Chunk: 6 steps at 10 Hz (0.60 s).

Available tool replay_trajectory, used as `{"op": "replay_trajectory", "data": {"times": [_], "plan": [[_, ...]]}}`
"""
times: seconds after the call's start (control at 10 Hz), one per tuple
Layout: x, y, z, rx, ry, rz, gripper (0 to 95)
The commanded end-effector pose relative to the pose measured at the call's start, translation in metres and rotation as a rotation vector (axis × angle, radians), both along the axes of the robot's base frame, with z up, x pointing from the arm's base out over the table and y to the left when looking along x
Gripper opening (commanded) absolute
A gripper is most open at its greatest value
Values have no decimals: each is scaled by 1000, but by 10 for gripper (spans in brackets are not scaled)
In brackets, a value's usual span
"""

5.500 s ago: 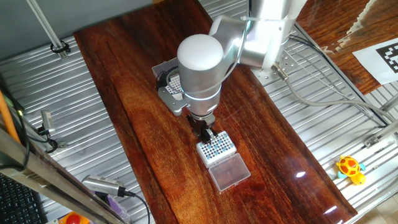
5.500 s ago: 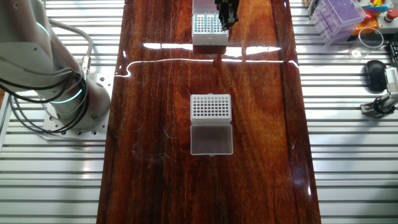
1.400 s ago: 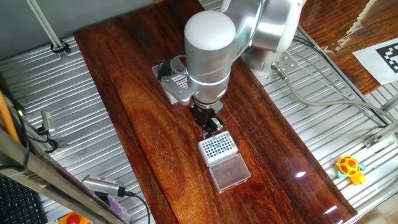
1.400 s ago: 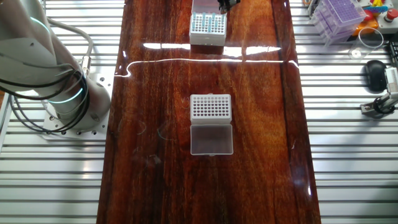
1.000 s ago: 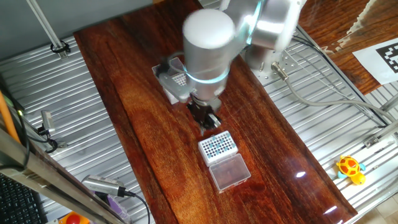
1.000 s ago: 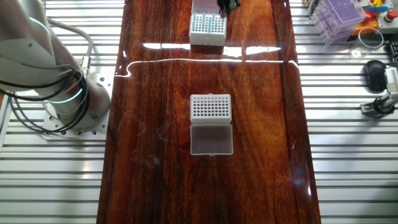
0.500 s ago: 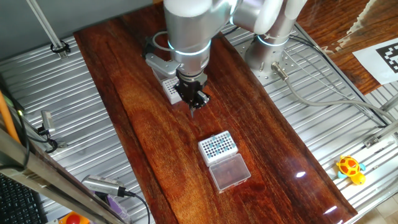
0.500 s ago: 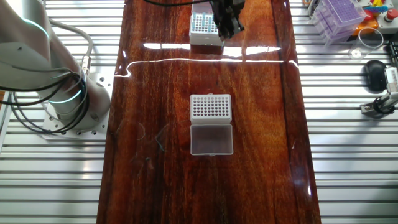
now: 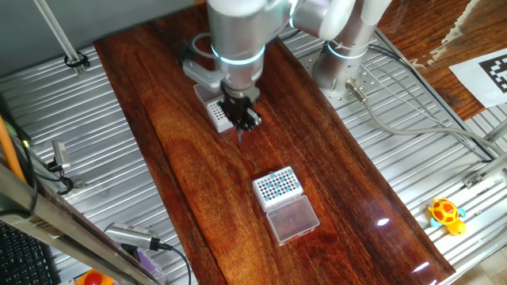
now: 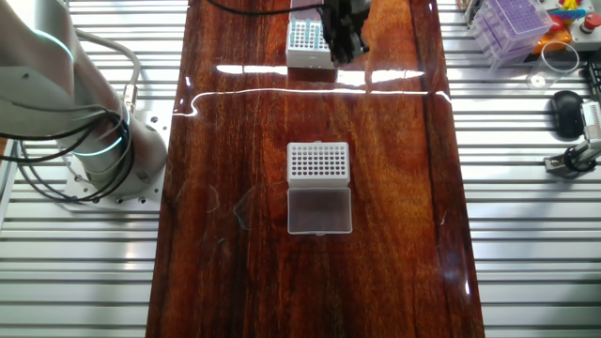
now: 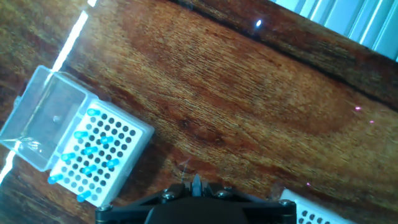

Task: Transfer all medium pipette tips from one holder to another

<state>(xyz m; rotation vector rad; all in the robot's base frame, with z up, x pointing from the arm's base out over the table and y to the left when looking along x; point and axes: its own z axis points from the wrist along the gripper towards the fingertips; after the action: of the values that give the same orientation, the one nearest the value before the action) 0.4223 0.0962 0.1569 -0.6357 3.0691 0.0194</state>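
Observation:
A white rack (image 9: 277,184) dotted with teal medium pipette tips (image 11: 93,149) stands on the wood board, its clear lid (image 9: 291,218) lying open. A second white rack (image 9: 215,115) stands farther back and shows as a corner (image 11: 306,213) in the hand view. My gripper (image 9: 244,125) hangs above the board between the two racks, shut on a slim medium pipette tip (image 11: 198,183) that points down from the jaws. In the other fixed view the gripper (image 10: 340,47) is beside the teal rack (image 10: 310,42), and the second rack (image 10: 318,161) sits mid-board.
The dark wood board (image 9: 198,198) lies between ribbed metal tabletops (image 10: 526,235). The arm's base (image 10: 103,155) stands at one side. A purple tip box (image 10: 512,23), a yellow toy (image 9: 446,214) and cables lie on the metal off the board.
The gripper rose from the teal rack with a tip and moved across the board toward the second rack. Both racks stayed put.

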Motion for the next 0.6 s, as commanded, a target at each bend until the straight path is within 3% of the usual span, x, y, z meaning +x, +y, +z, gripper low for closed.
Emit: {"op": "replay_trajectory", "data": {"times": [0.1,0.4,0.6], "plan": [[-11,-37,1,9,8,56,0],[-11,-37,1,6,3,18,0],[-11,-37,1,6,-23,-53,0]]}}
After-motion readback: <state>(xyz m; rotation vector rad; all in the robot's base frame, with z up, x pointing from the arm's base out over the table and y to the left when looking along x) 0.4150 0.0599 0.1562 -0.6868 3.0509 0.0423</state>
